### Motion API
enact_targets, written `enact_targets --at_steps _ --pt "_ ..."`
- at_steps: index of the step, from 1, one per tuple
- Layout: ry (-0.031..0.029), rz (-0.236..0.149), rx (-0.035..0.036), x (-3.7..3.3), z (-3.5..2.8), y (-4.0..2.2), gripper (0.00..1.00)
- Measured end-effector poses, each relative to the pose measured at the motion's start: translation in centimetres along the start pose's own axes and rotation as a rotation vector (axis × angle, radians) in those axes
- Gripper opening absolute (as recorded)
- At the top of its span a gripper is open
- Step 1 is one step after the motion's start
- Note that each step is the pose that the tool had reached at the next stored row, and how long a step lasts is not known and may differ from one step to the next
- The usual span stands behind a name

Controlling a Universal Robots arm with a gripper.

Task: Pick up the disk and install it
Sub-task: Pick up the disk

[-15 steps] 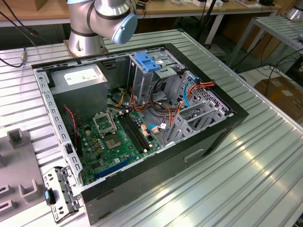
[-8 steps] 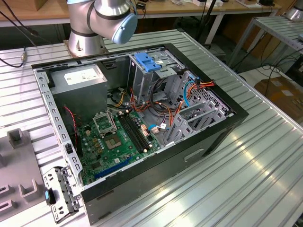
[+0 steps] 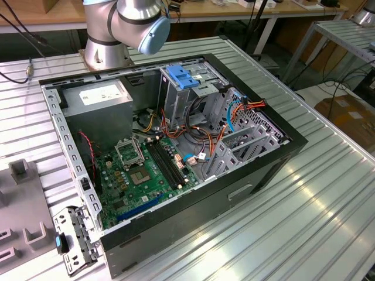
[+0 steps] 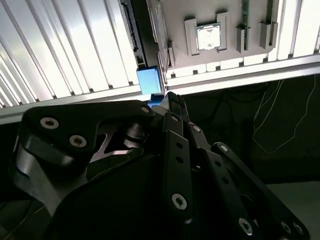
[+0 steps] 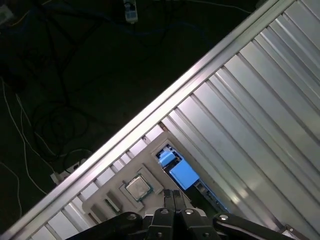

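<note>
Ribbed table (image 5: 250, 110), near its edge: disk (image 5: 183, 173) beneath gripper (image 5: 173, 195), jaws closed together, holding nothing.

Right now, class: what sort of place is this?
Probably a robotics lab or workshop: a robot arm stands on a ribbed metal table beside an open computer case, with a workbench behind.

Blue-tabbed disk (image 3: 75, 240), seemingly upright in grey tray (image 3: 30, 202)
</note>
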State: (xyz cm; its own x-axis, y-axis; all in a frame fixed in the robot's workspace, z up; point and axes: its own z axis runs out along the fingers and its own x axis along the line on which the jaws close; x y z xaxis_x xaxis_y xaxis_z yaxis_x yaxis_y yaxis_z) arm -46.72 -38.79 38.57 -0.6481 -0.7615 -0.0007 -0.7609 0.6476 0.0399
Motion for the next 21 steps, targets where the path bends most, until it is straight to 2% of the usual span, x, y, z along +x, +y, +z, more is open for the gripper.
enact_targets --at_steps 9,10,12,17,18,20,21 --pt "0.0078 -0.191 0.0001 0.0 0.0 0.0 0.11" --pt "0.0093 -0.232 0.0001 0.0 0.01 0.0 0.11" --pt "0.0109 -0.27 0.0 0.0 0.02 0.0 0.11" --pt "0.0162 -0.404 0.0 0.0 0.07 0.0 0.11" --pt "0.0168 -0.418 0.0001 0.0 0.1 0.0 0.11" --pt "0.0156 -0.437 0.0042 -0.1 0.24 0.07 0.11" --pt "0.0136 -0.449 0.0089 -0.23 0.38 0.17 0.11"
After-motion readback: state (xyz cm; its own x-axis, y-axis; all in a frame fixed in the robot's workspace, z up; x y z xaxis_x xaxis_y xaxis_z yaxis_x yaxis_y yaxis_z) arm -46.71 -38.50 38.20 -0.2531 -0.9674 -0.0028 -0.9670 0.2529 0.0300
